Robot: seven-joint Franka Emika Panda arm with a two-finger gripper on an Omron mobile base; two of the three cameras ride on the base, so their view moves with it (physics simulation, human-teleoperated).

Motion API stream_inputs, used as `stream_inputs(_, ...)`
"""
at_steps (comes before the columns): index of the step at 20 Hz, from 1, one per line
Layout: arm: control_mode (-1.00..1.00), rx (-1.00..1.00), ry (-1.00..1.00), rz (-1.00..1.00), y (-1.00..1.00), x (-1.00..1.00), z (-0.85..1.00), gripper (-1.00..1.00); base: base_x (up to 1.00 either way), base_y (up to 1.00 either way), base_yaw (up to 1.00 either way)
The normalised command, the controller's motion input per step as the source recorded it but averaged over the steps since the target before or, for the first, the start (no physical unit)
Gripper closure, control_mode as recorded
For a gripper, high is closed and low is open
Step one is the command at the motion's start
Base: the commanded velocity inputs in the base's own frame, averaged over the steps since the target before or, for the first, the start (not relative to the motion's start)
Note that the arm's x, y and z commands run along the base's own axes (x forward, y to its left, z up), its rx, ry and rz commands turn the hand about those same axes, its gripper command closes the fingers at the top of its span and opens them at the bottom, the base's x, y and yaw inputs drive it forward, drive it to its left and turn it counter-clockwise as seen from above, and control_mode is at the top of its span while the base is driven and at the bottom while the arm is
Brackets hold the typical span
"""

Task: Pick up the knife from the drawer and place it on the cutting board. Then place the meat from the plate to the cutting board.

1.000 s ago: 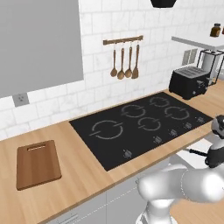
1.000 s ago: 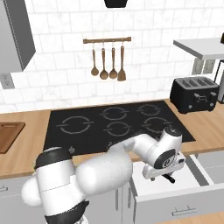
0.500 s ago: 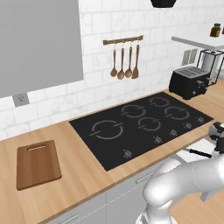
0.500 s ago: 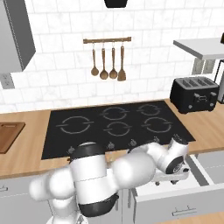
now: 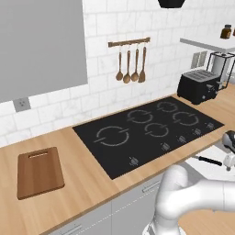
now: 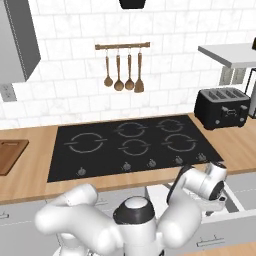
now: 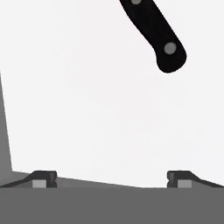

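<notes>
The drawer (image 6: pixel 236 202) stands pulled out below the counter at the right, its white floor (image 7: pixel 87 105) spread under my hand. The knife (image 5: pixel 207 160) lies inside it. Its black riveted handle (image 7: pixel 155 30) points in from the top of the hand view, ahead of my gripper and right of centre. My gripper (image 7: pixel 112 178) hangs open low over the drawer floor, fingertips (image 7: pixel 43 178) wide apart with nothing between them. The brown cutting board (image 5: pixel 40 172) lies on the counter far to the left, and its corner (image 6: pixel 10 155) shows at the right base view's edge. The meat and plate are out of view.
A black cooktop (image 5: pixel 147 131) fills the counter between board and drawer. A black toaster (image 6: pixel 222 107) stands at the back right, and wooden utensils (image 5: pixel 131 64) hang on the wall rail. The drawer's grey side wall (image 7: pixel 4 131) rises left of my gripper.
My hand has swung right and down into the open drawer. The knife, the board and the base have not moved, and the fingers stay wide apart.
</notes>
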Motion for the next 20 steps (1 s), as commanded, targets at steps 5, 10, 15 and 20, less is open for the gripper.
stream_inputs(5,-1.0,0.0,0.08,0.02,-0.38,0.0,-0.48,-1.0,0.0,0.0,0.0)
stream_inputs(10,-1.0,0.0,0.01,0.0,-0.4,0.0,-0.48,-1.0,0.0,0.0,0.0)
stream_inputs(15,-1.0,0.01,0.0,0.0,-0.5,-0.27,-0.14,-1.0,0.0,0.0,0.0)
stream_inputs(20,-1.0,0.08,0.0,0.01,-0.55,-0.09,0.0,-1.0,0.0,0.0,0.0)
